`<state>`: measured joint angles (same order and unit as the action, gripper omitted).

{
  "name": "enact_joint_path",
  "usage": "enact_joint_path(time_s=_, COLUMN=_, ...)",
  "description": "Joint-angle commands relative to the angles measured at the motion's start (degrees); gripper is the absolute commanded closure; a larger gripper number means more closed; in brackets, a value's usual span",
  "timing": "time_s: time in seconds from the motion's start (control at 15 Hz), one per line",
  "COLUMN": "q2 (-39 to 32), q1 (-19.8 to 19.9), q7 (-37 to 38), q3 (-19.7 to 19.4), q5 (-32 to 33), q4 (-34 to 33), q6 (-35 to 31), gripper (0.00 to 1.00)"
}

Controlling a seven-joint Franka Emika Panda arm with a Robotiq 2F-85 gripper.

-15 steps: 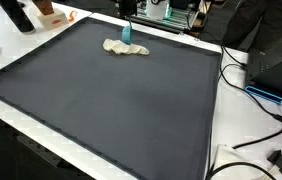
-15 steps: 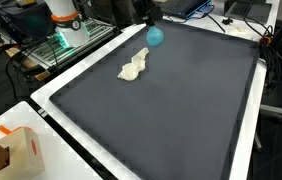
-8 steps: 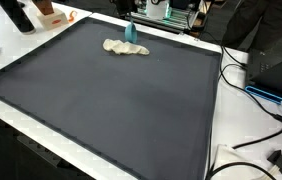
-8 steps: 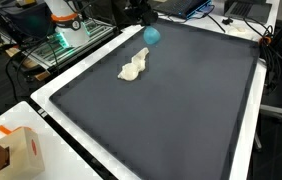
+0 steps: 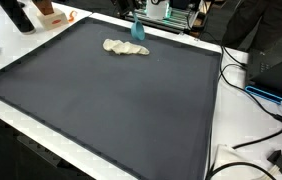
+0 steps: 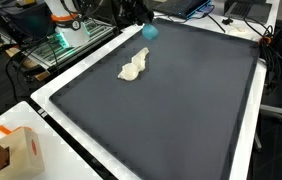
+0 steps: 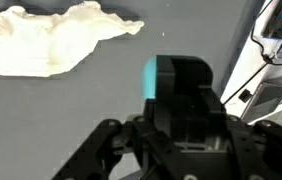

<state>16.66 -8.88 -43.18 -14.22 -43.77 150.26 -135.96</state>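
1. The white table (image 6: 43, 95) is the biggest thing here. It shows as a pale rim around everything else.
2. The dark mat (image 5: 131, 110) covers nearly all of the table. It lies flat and looks matte in both exterior views.
3. Black cables (image 5: 253, 100) trail off the table's edge, well apart from me.
4. An orange-and-white carton (image 6: 16, 150) sits on a separate white table across a gap, also well apart from me.
5. The crumpled beige cloth (image 5: 124, 47) lies on the mat near its far edge, and in the wrist view it (image 7: 56, 40) stretches across the top of the picture. It looks limp and light, and I am not touching it.
6. My gripper (image 7: 171, 95) hangs over the far edge of the mat, just beyond the cloth. My jaws are clenched on the teal object.
7. The teal object (image 6: 149, 30) is the smallest thing. It sits between my fingers and looks clear of the mat, close to the cloth but apart from it.
   - In the wrist view only a teal strip (image 7: 151, 78) shows beside one black finger.
   - It looks like a scoop or a small cup with a handle.
   - I judge it light, rigid and smooth, so it could slip.
   - A squeeze across its handle, pads square on opposite sides, seems the safest hold.
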Motion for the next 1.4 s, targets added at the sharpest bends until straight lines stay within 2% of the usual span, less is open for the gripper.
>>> enact_joint_path(time_s=0.0, q2=-0.72, q1=3.01, q7=-6.86, q3=-0.73, q5=-8.17, q4=0.08, q6=4.08, gripper=0.75)
enact_joint_path(time_s=0.4, q2=-4.95, q1=8.59, q7=-13.93, q3=-0.14, q5=-16.7, q4=-0.2, q6=8.58, gripper=0.75)
enact_joint_path(time_s=0.73, q2=-8.48, q1=12.54, q7=-16.95, q3=0.26, q5=-20.47, q4=-0.35, q6=11.0, gripper=0.75)
enact_joint_path(time_s=1.33, q2=-11.69, q1=16.53, q7=-15.53, q3=1.07, q5=-24.31, q4=-0.62, q6=10.18, gripper=0.75)
